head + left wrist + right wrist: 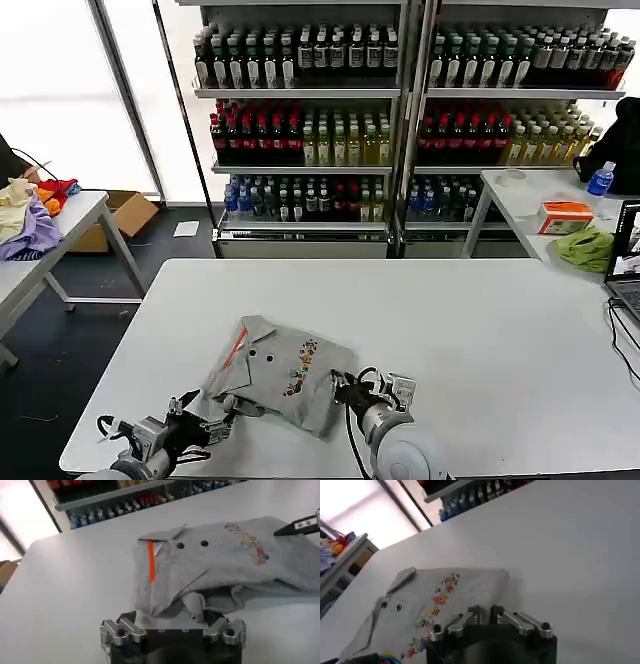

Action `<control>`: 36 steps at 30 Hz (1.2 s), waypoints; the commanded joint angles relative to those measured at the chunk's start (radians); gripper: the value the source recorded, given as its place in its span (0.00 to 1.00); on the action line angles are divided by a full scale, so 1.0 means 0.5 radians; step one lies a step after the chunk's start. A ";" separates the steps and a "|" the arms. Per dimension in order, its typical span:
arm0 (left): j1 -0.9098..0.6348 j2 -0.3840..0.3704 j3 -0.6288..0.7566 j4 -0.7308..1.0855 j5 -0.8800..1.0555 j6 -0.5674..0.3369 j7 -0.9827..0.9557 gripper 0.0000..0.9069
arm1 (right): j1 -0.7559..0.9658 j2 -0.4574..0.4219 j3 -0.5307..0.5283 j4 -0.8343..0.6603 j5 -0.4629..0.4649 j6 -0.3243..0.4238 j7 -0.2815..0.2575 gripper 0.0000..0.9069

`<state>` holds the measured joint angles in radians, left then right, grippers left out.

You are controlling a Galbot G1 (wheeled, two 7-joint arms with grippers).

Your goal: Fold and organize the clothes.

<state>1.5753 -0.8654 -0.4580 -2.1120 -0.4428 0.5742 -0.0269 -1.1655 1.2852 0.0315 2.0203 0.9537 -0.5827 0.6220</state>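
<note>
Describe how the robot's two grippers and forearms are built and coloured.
The left gripper has black fingers on a silver metal linkage with bolt heads, mounted on a black block; black cables loop around its wrist. The right gripper has the same black fingers and silver links, with a rounded light grey forearm shell behind it and a black cable running alongside.

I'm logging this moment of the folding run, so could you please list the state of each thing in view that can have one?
Shirt: folded into a compact bundle on the table, collar and print facing up, near edge rumpled.
Left gripper: at the shirt's near edge, open.
Right gripper: at the shirt's right edge, shut.
Laptop: lid open, on the right table.
</note>
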 commanded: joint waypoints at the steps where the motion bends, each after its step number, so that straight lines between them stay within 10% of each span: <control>1: -0.051 -0.003 0.009 0.062 -0.045 0.005 -0.023 1.00 | -0.008 -0.017 0.000 0.024 -0.057 0.001 -0.009 0.00; 18: -0.189 -0.065 -0.036 0.137 -0.210 0.006 -0.145 1.00 | -0.033 -0.364 0.184 0.091 0.059 -0.006 -0.055 0.00; 36: 0.098 -0.093 -0.283 -0.405 -0.568 0.012 -0.170 1.00 | 0.039 -0.288 0.190 0.019 0.051 0.000 -0.091 0.00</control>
<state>1.5300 -0.9052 -0.5407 -2.1311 -0.6018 0.5817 -0.1068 -1.1540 1.1308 0.1307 2.0550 0.9857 -0.5842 0.5833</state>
